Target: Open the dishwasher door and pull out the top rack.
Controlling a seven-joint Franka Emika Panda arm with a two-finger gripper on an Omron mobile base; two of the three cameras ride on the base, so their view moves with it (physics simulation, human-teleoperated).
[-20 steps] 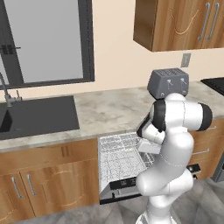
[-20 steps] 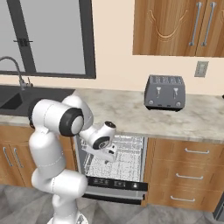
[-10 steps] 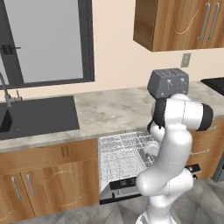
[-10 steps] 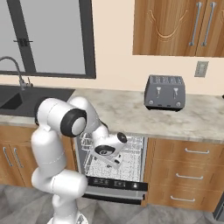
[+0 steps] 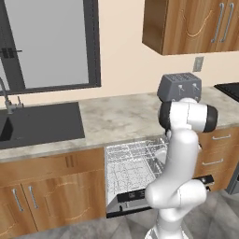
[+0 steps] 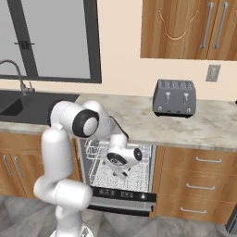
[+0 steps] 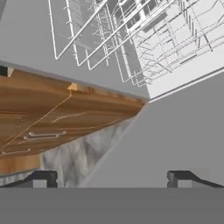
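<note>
Simulated kitchen with a speckled beige stone bench [image 5: 121, 119] running along the far wall. Flat silver-grey dishwasher door with a black control strip [image 6: 122, 195] folded down and lying open, low in front of the cabinet run, between wooden cabinet doors [image 5: 56, 196] on the left and wooden drawers [image 6: 199, 185] on the right. Shallow white wire-grid top rack with thin upright tines [image 5: 133, 163], still pushed in under the bench edge; seen close in the hand view [image 7: 131, 39], with the door's plain grey inner face below it.

White two-finger gripper [image 6: 121, 171] hanging in front of the rack, above the open door, jaws spread wide and grasping nothing; dark fingertips [image 7: 43, 177] well apart, nothing between them.

Grey four-slot toaster [image 6: 175, 97] on the bench to the right; dark sink basin [image 5: 39, 123] with a tap to the left, below a dark-framed window.

Judging by the layout: door step done, rack not yet pulled out. Still left: pulling out the top rack.
</note>
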